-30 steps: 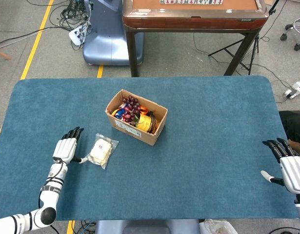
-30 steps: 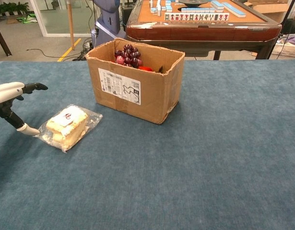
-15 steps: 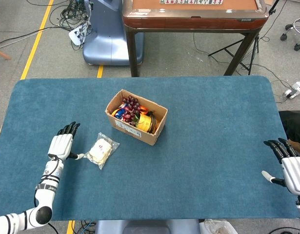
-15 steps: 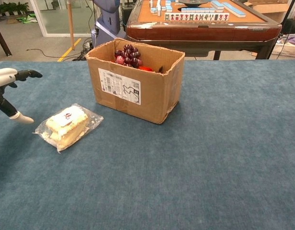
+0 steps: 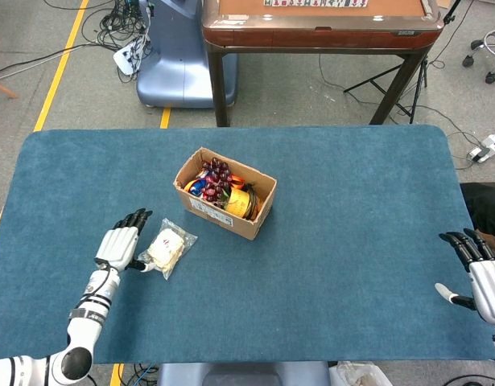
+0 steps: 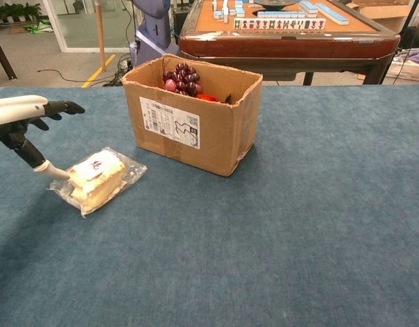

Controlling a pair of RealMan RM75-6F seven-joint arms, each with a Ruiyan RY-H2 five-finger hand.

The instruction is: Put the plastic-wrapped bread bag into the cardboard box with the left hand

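Observation:
The plastic-wrapped bread bag point(image 5: 166, 249) point(image 6: 96, 178) lies flat on the blue table, left of and nearer than the cardboard box point(image 5: 224, 193) point(image 6: 190, 117). The box stands open on top and holds dark grapes and other colourful items. My left hand point(image 5: 121, 247) point(image 6: 29, 116) hovers just left of the bag with its fingers spread. Its thumb touches the bag's left edge and it holds nothing. My right hand point(image 5: 482, 273) hovers open at the table's right edge, seen only in the head view.
The blue table point(image 5: 352, 241) spreads wide to the right of the box. Beyond its far edge stands a brown mahjong table point(image 5: 319, 20) and a blue-grey machine base point(image 5: 175, 64), with cables on the floor.
My left hand drew back leftward from the bag, then came right again until its thumb met the bag's left edge. The bag shifted slightly. The right hand barely moved.

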